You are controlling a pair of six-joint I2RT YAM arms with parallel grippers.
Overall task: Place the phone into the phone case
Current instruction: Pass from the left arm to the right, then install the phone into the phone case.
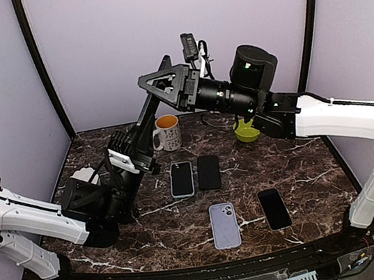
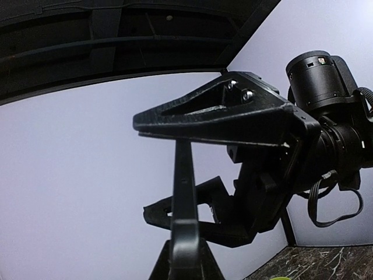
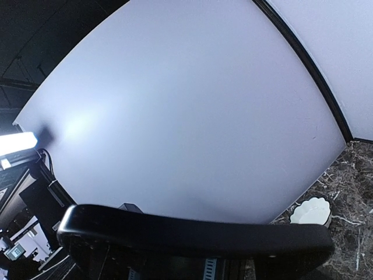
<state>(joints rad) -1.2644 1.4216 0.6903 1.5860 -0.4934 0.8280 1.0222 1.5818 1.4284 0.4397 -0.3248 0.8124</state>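
Only the overhead camera gives me the table (image 1: pixel 317 163). Four flat phone-shaped pieces lie on it, and I cannot tell for sure which is the phone and which is the case. A dark piece with a pale rim (image 1: pixel 182 179) and an all-black piece (image 1: pixel 209 172) lie side by side near the centre. A lilac piece (image 1: pixel 224 224) with a camera corner lies toward 6 o'clock, and a glossy black piece (image 1: pixel 274 208) toward 5 o'clock. A mug (image 1: pixel 167 132) stands at 12 o'clock and a green bowl (image 1: pixel 245 131) at 1 o'clock. Both wrist cameras look up at the wall (image 3: pixel 204 105); the right one also catches a white bowl (image 3: pixel 312 211). From the left wrist I see the right gripper (image 2: pixel 141 168) high in the air, its fingers wide apart around a thin dark thing that the left gripper holds out. The left gripper (image 1: pixel 148 118) is raised beside it. Its fingers (image 2: pixel 183 175) and that thing show as one thin blade, so I read the fingers as nearly closed, with the thing between.
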